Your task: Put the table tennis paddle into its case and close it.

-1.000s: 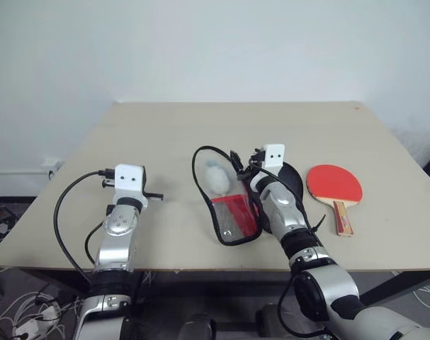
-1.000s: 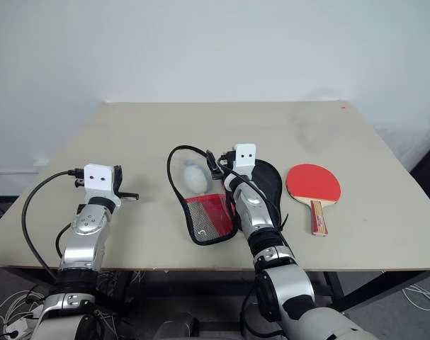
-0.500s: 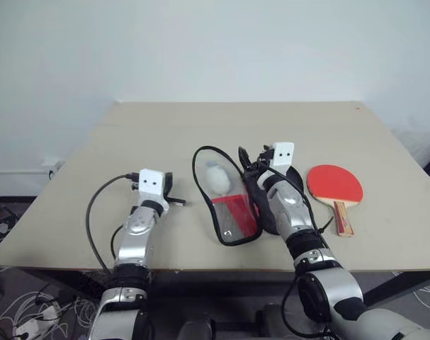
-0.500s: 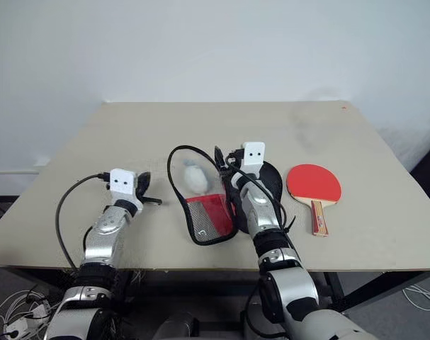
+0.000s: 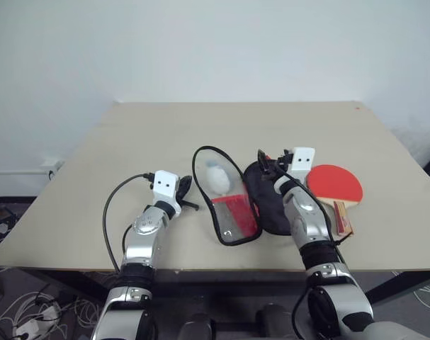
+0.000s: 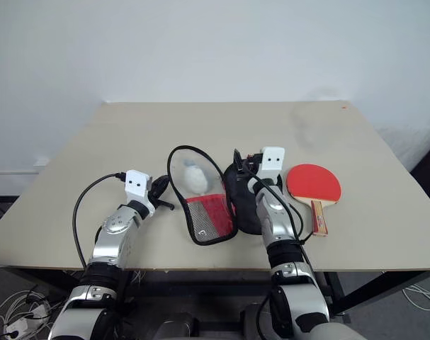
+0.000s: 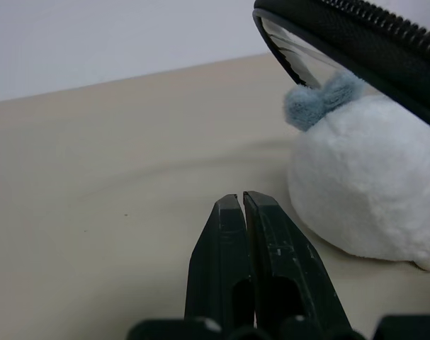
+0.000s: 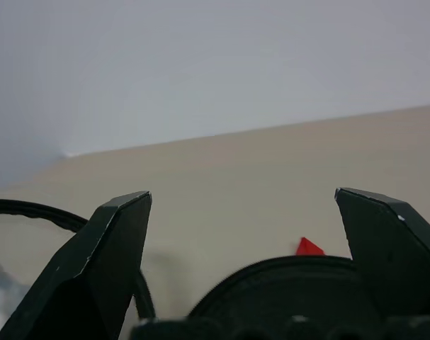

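Observation:
The case [image 5: 232, 205] lies open in the middle of the table, its clear panel flap with black rim to the left and its black-lined half [image 5: 266, 205] to the right. A small whitish wad [image 5: 216, 177] lies at the clear flap. The table tennis paddle [image 5: 334, 183] lies flat to the right of the case, red face up, handle [image 5: 343, 217] toward me. My right gripper [image 8: 243, 212] hovers open over the black half, just left of the paddle, with nothing between its fingers. My left gripper [image 7: 241, 200] is shut and empty, low over the table just left of the case rim [image 7: 342, 32], pointing past the wad [image 7: 363, 191].
The beige table [image 5: 236, 127] is bare around the case and paddle, with free room behind and to the left. A white wall stands behind it. The table's front edge runs close under both forearms.
My left arm has swung right toward the case's left rim. My right arm has shifted right, from above the case's middle toward the paddle, uncovering more of the black half.

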Robot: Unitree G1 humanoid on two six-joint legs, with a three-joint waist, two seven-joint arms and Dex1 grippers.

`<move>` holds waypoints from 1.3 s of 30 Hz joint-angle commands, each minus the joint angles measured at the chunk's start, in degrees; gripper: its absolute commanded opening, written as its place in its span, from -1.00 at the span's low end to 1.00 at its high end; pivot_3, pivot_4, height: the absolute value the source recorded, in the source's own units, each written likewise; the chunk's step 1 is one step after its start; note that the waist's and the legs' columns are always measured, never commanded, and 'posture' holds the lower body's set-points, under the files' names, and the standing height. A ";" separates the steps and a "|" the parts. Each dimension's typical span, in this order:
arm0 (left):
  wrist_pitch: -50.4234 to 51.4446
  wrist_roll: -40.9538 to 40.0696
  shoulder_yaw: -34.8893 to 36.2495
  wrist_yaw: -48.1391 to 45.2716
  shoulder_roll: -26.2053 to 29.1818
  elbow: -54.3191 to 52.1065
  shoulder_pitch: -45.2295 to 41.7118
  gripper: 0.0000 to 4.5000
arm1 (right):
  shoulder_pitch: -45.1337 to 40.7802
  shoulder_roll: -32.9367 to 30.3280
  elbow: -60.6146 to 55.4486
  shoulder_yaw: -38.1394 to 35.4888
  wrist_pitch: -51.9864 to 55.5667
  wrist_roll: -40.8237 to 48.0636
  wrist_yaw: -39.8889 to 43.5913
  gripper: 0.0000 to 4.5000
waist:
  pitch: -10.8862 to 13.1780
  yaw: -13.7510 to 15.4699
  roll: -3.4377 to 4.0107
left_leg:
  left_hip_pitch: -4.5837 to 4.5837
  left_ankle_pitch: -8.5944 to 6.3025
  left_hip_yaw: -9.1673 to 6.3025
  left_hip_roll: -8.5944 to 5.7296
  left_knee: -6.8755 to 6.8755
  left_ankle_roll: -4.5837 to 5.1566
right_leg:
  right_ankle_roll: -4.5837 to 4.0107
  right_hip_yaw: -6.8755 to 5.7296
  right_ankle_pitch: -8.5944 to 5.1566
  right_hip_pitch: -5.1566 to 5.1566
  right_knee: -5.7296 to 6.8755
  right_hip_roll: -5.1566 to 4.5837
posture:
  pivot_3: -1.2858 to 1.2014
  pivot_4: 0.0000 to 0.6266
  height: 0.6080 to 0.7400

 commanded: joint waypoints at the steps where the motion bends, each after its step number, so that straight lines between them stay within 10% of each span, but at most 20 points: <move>1: -0.54 -0.54 0.03 -0.60 0.18 -1.34 -1.07 -1.00 | 3.75 -2.71 -11.91 0.84 6.51 -0.52 -0.14 0.99 | 0.00 0.03 0.00 | 0.00 0.00 0.00 0.00 0.00 0.00 | -0.01 0.00 -0.01 0.00 -0.01 0.00 | 0.03 -1.00 1.00; 17: -1.85 -2.49 -0.08 -4.53 -1.62 2.09 -2.25 -1.00 | 20.70 -12.37 -42.42 -3.48 29.80 1.74 -0.99 0.99 | 0.04 0.14 -0.05 | -0.06 -0.16 0.05 0.00 0.12 -0.26 | -0.07 -0.03 -0.05 0.00 -0.11 -0.06 | 0.03 -1.00 1.00; 39: -2.82 -2.31 -0.05 -4.46 -3.58 3.03 -1.90 -1.00 | 21.24 -14.97 -46.38 -11.23 51.23 2.06 -7.06 0.99 | 0.03 1.91 -0.05 | -0.55 -0.03 0.04 -0.01 0.14 -0.01 | -0.03 -0.10 -0.02 -0.05 -0.81 -0.08 | 0.03 -1.00 1.00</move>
